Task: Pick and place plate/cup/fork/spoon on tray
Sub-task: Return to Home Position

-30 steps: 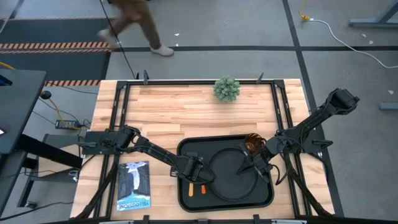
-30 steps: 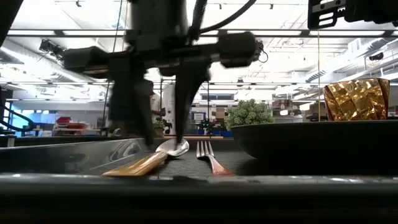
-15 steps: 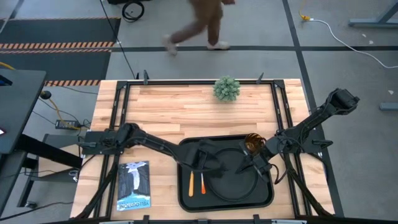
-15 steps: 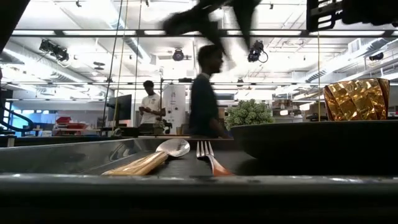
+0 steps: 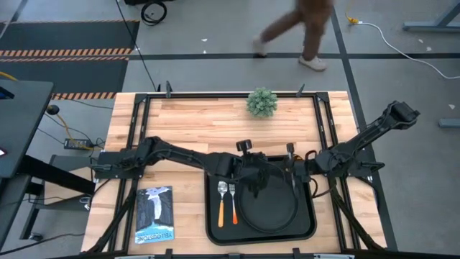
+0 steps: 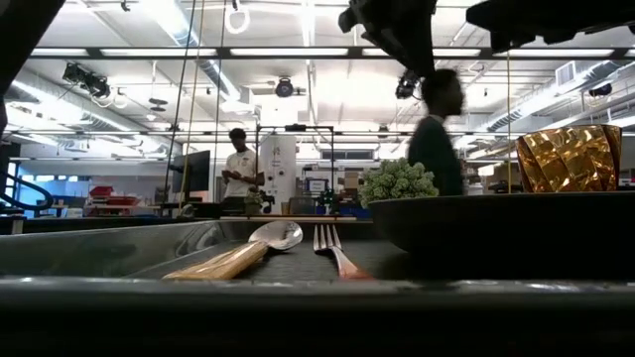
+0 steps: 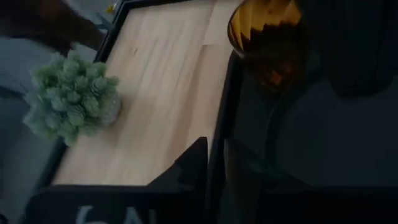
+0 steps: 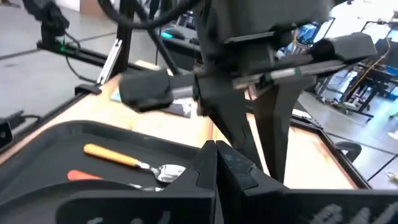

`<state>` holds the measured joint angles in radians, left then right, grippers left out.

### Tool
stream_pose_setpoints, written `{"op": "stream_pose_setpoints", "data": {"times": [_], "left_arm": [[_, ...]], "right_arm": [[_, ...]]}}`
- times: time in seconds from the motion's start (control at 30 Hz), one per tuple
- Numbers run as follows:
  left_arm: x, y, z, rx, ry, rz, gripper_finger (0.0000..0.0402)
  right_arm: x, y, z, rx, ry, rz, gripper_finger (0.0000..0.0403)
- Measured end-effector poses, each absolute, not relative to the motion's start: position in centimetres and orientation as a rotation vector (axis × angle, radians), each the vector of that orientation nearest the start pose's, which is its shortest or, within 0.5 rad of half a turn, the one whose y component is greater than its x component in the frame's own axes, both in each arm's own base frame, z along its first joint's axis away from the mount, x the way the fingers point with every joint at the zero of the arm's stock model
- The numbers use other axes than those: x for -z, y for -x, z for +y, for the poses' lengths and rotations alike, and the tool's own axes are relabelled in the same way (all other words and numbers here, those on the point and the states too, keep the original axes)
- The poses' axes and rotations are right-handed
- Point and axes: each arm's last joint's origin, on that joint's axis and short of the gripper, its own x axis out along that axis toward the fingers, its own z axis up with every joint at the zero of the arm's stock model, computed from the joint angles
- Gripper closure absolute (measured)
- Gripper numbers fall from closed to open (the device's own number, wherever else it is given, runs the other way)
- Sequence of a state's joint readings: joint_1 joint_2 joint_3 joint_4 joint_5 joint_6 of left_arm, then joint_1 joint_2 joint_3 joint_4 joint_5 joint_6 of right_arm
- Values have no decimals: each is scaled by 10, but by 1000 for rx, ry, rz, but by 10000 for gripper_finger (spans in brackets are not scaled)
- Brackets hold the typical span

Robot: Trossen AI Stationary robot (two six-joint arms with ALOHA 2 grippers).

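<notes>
The black tray [image 5: 215,230] lies at the table's near middle. On it the round black plate [image 5: 272,210] lies flat. The spoon [image 5: 222,203] and the fork [image 5: 234,204] lie side by side to the plate's left, handles toward the near edge. The amber cup [image 6: 568,159] stands at the tray's far right. It also shows in the left wrist view [image 7: 267,34], but the arms hide it from above. My left gripper [image 5: 259,173] hangs open and empty above the tray's far part. My right gripper [image 5: 291,175] is shut and empty beside it, raised off the plate.
A small green potted plant [image 5: 261,102] stands at the table's far edge. A printed booklet [image 5: 154,214] lies left of the tray. A person [image 5: 305,29] walks on the floor beyond the table. Bare wood lies between plant and tray.
My left gripper has risen off the spoon and gone toward the far edge and the right, leaving spoon and fork lying on the tray. My right gripper has risen from over the plate and drawn back toward the tray's far edge.
</notes>
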<state>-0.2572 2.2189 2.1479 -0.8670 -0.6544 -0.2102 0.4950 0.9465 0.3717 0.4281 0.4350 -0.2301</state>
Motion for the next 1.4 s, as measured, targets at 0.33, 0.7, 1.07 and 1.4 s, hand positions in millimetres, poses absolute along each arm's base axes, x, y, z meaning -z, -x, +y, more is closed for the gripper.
{"op": "stream_pose_setpoints", "data": {"times": [0.33, 0.7, 1.07, 1.4], "left_arm": [[-283, -479, -52, -356, -518, 923, 390], [-276, -471, -24, -283, -701, 1110, 393], [-289, -448, -31, -201, -598, 1211, 397], [-303, -439, -43, -59, -475, 1125, 396]], "right_arm": [[-228, -172, 63, 91, 200, 140, 398], [-237, -141, 35, 267, 184, 190, 398], [-251, -80, 13, 244, -12, 48, 398], [-256, -58, 8, 119, -96, -102, 398]]}}
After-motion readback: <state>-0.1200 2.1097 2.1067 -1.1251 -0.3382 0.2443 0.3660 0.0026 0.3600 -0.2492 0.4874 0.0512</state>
